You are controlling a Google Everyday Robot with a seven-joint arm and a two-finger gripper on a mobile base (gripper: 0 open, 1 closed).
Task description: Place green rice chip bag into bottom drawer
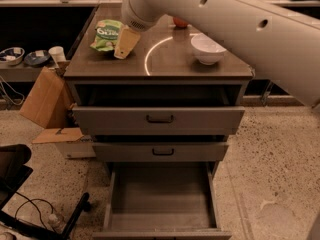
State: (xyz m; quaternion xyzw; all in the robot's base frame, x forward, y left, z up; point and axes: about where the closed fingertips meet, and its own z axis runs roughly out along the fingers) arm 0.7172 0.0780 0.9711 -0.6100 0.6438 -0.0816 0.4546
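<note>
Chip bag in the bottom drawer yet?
No, the green rice chip bag lies on the cabinet top with the gripper beside it; the bottom drawer stands open.

Dim warm light, ring-shaped glare (148, 59) on glossy dark cabinet top (220, 70), tan gripper (125, 43) lit above its far left, shadowed grey bottom drawer (160, 199).

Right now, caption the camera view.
Gripper beside crinkly light-green chip bag on cabinet top; deep grey bottom drawer open below.

White lettering on green rice chip bag (106, 35), back-left corner of cabinet top (170, 70), gripper (125, 45) at bag's right edge: not legible.
</note>
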